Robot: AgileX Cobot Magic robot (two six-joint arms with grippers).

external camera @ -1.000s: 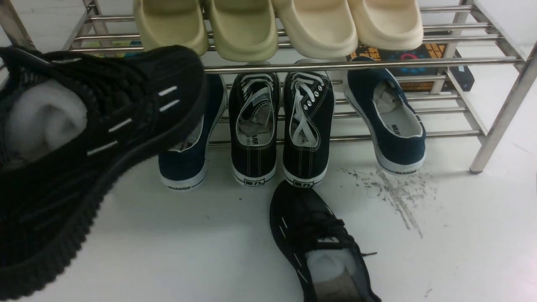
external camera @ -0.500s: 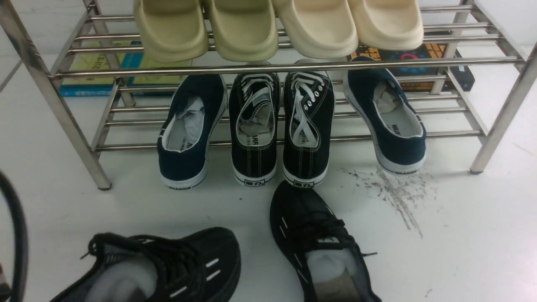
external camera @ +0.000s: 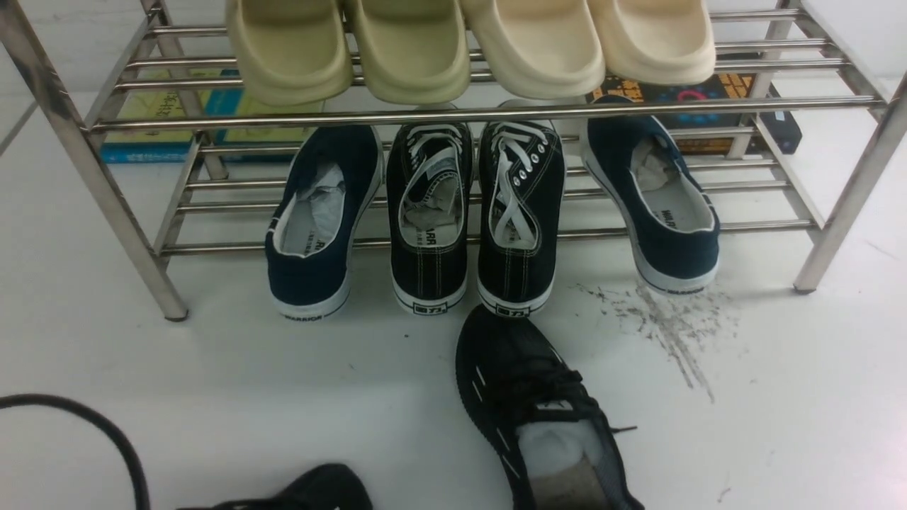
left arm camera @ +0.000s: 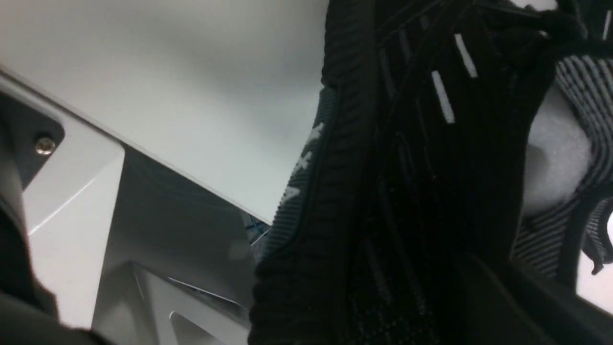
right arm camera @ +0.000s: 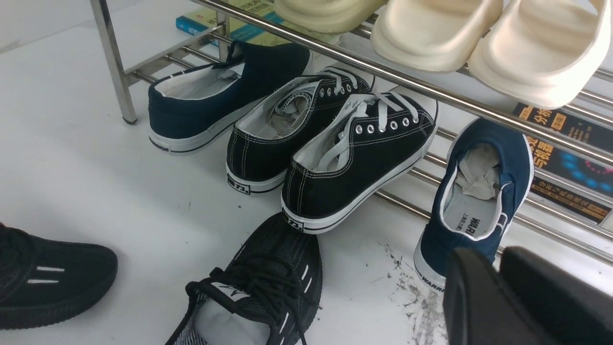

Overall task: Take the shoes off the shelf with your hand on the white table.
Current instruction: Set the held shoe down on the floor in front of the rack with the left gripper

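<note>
On the surface (external camera: 779,425), ahead of the shelf (external camera: 453,112): both shoes of the black knit pair are off the rack.
First knit sneaker (external camera: 528,397): lies flat, its toe up against the heel of a black canvas sneaker (external camera: 521,212) on the lower tier.
Second knit sneaker (external camera: 319,489): only its toe shows at the near edge of the front view. The right wrist view shows it low on the surface, well apart from the first.
Left gripper (left arm camera: 515,306): jaws nearly closed. The second knit sneaker fills the left wrist view right against them, so it is judged to be pinched at the collar and not yet released.
Right gripper (right arm camera: 498,261): jaws narrow, almost together, nothing between them. It hovers near the navy slip-on (right arm camera: 479,206).
Change just made: the second knit sneaker comes down from the air to the surface.
Meaning for the task: removal is judged complete, with only the release left.
Difference from one second ago: the sneaker no longer hides the shelf's left end, and the left leg and the books behind it are visible again. A black cable (external camera: 120,439) now loops in at the left.
</note>
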